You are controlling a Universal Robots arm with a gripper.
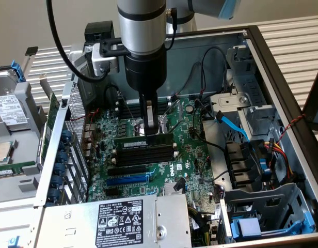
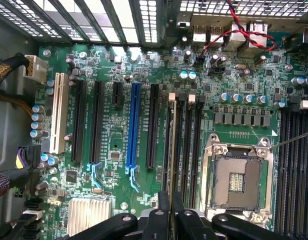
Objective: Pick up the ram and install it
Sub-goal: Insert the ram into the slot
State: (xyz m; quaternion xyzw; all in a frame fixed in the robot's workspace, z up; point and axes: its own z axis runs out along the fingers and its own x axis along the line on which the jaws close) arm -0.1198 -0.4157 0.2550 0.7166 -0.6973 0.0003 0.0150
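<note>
The ram [image 1: 133,139] is a long green stick held level over the motherboard [image 1: 190,160] inside the open computer case. My gripper [image 1: 150,129] comes straight down from above and is shut on the stick near its middle. The ram's lower edge lies along the far side of the row of black memory slots [image 1: 146,154]. I cannot tell whether it touches a slot. In the wrist view the ram [image 2: 170,150] shows edge-on as a thin line, lined up with the black slots [image 2: 186,145]. My gripper [image 2: 170,207] clamps it between dark fingers [image 2: 163,205].
A blue expansion slot [image 1: 127,180] [image 2: 134,125] runs beside the memory slots. The bare CPU socket [image 2: 237,172] lies on their other side. A grey power supply [image 1: 112,222], blue cables [image 1: 234,126] and drive cages [image 1: 262,212] crowd the case. A hard drive [image 1: 9,108] sits outside it.
</note>
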